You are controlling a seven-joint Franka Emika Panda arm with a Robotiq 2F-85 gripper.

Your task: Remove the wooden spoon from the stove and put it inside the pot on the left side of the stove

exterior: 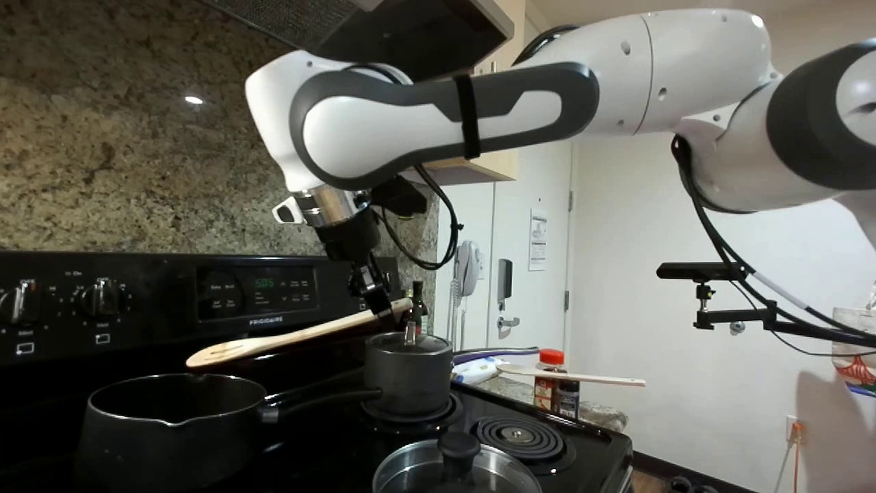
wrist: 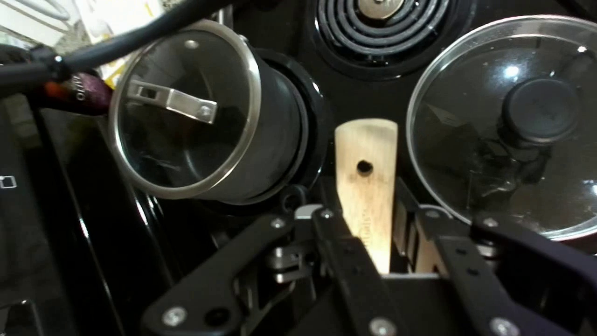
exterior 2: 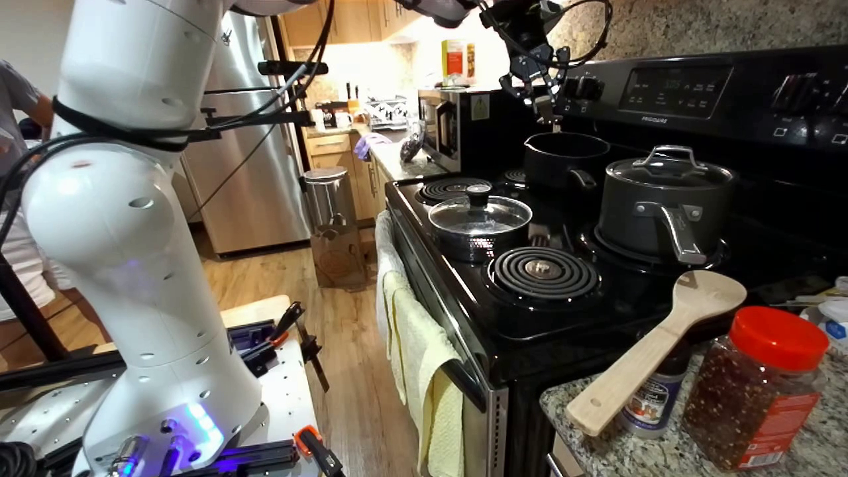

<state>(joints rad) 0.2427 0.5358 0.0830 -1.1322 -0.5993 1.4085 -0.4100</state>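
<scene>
My jaws are closed on the handle of the wooden spoon [exterior: 301, 335], parted by no more than its width; the handle's holed end pokes out past them in the wrist view; I hold the spoon up in the air, and in an exterior view its oval end shows higher than the rim of the pot [exterior: 164, 448]; whether that end is straight above the pot's opening I cannot tell; the pot stands open on the black stove [exterior 2: 563, 328], its own handle pointing toward the lidded pot [exterior: 410, 376], which is its neighbour along the control panel [exterior: 157, 301]; forward of the pot, away from that panel, sits the pan with a glass lid [exterior 2: 480, 225]; a coil burner [exterior 2: 543, 273] lies farther from the pot than the pan does; past the edge of the stove, well apart from the pot, stand a red-lidded jar [exterior 2: 755, 397] and a small spice bottle [exterior 2: 652, 405], with a second wooden spoon [exterior 2: 633, 371] slanting across the bottle in an exterior view; a steel refrigerator [exterior 2: 265, 199] is farther off from the pot than any of these.
</scene>
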